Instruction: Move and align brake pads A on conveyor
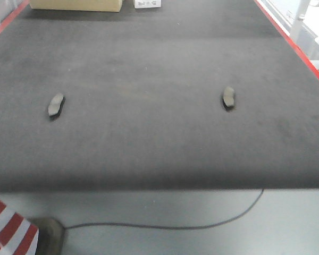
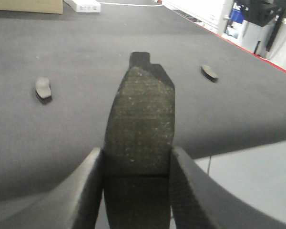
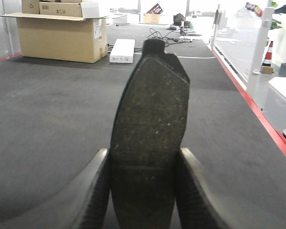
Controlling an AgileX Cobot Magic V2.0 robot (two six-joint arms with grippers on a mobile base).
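Observation:
Two brake pads lie on the dark conveyor belt (image 1: 149, 64): one at the left (image 1: 56, 104) and one at the right (image 1: 229, 97). Both also show in the left wrist view, the left pad (image 2: 43, 88) and the right pad (image 2: 209, 72). My left gripper (image 2: 138, 164) is shut on a third brake pad (image 2: 140, 114), held above the belt's near edge with its friction face up. My right gripper (image 3: 143, 167) is shut on a fourth brake pad (image 3: 150, 109) above the belt. Neither gripper shows in the front view.
Cardboard boxes (image 3: 62, 31) and a white box (image 3: 121, 50) stand at the belt's far end. Red edge strips (image 1: 292, 40) run along the belt's sides. A cable (image 1: 202, 223) lies on the grey floor below the near edge. A red-and-white striped object (image 1: 8, 228) is at the bottom left.

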